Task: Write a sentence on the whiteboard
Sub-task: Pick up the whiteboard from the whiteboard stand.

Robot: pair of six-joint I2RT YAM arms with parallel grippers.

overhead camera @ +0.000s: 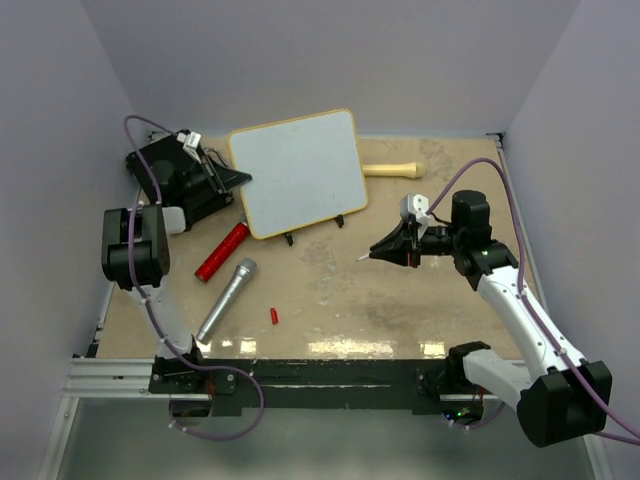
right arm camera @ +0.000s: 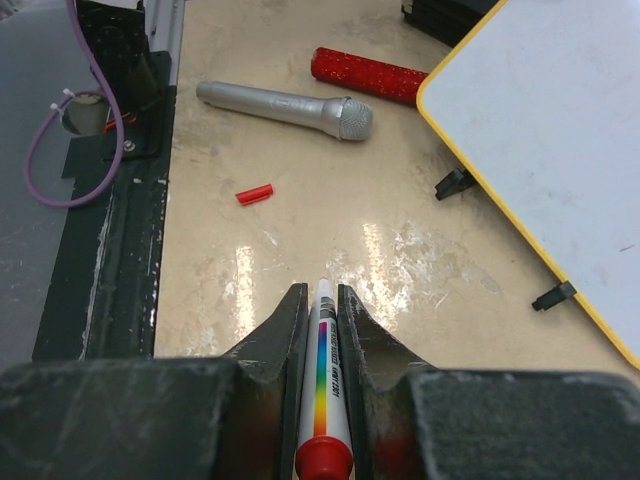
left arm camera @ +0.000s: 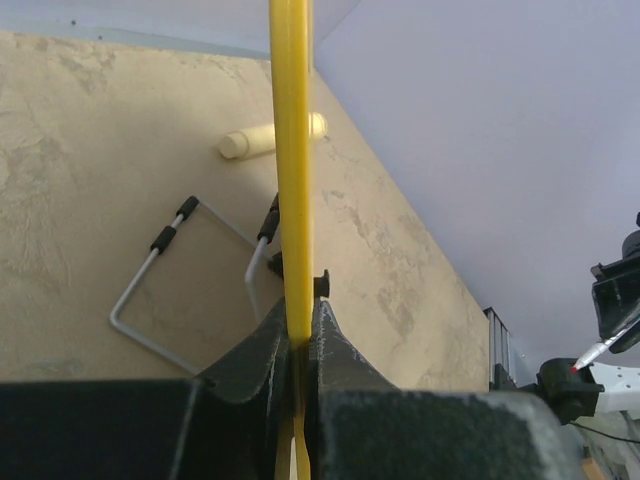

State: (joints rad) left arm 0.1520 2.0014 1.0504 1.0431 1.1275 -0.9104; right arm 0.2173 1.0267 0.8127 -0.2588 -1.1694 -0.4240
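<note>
Yellow-framed whiteboard (overhead camera: 300, 170) in left gripper (left arm camera: 297, 325); right gripper (right arm camera: 320, 295) grips marker (right arm camera: 323, 390).

The whiteboard (overhead camera: 295, 170) has a smooth, glossy white face and a yellow frame that looks like plastic. The desk (overhead camera: 400, 300) is mottled beige, smooth enough to throw back glare near its front edge. The microphone (overhead camera: 226, 298) looks like dull silver metal with a mesh head. The red tube (overhead camera: 222, 251) has a glittery finish. The marker (right arm camera: 322, 370) is glossy white plastic with a rainbow label. The right end effector (right arm camera: 320, 300) has matt black, finely ridged plastic fingers (right arm camera: 280, 330). The wire stand (left arm camera: 150, 300) is bare metal with black rubbery sleeves.
</note>
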